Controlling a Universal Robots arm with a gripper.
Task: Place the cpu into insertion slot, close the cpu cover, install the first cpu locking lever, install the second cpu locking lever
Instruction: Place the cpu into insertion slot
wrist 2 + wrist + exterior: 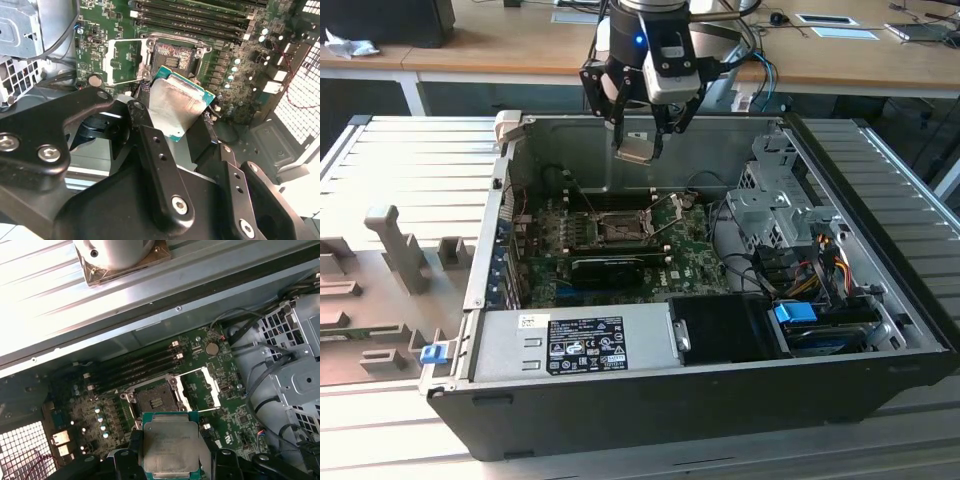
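Between black fingers [139, 116], flat silvery cpu [177, 102]

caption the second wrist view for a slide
End effector holding the cpu above the empty insertion slot, cpu cover open.

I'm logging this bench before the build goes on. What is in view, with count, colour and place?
computer case: one, black and grey, lying open.
motherboard: one, green, on the case floor.
insertion slot: one, dark with silvery frame, on the motherboard, empty.
cpu cover: one, silvery, swung open beside the slot.
memory modules: several, black, in a row beside the slot.
coin cell: one, silvery, on the motherboard.
expansion card: one, black, across the motherboard.
power supply: one, grey, along the case's near side.
drive cage: one, grey, at the exterior view's right.
cpu: one, silvery with green rim, held above the case.
gripper: one, black, shut on the cpu.
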